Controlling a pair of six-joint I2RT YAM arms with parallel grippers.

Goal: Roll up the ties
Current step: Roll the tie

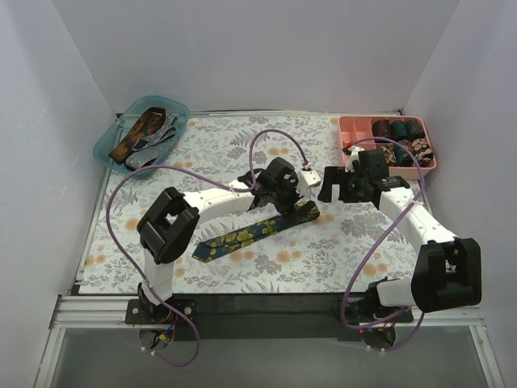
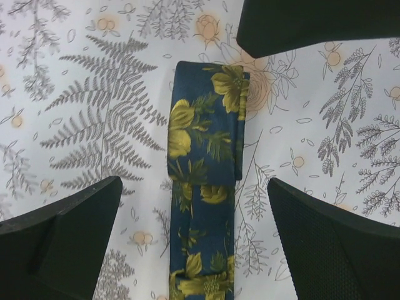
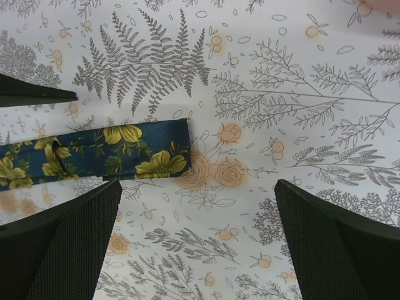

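You're early in a roll. The navy floral tie lies flat on the patterned cloth, its far end folded over once. Your left gripper hangs wide open straddling that fold. The right gripper, equally open and empty, has the tip just ahead of its gap. Next, pinch the fold and turn it squarely. Beyond, loose ties fill the blue basket; rolled coils sit in the pink tray.

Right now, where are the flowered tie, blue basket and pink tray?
flowered tie (image 2: 206,125): left wrist view, its folded end.
blue basket (image 1: 107,145): top external view, its left wall.
pink tray (image 1: 353,129): top external view, a bare left compartment.
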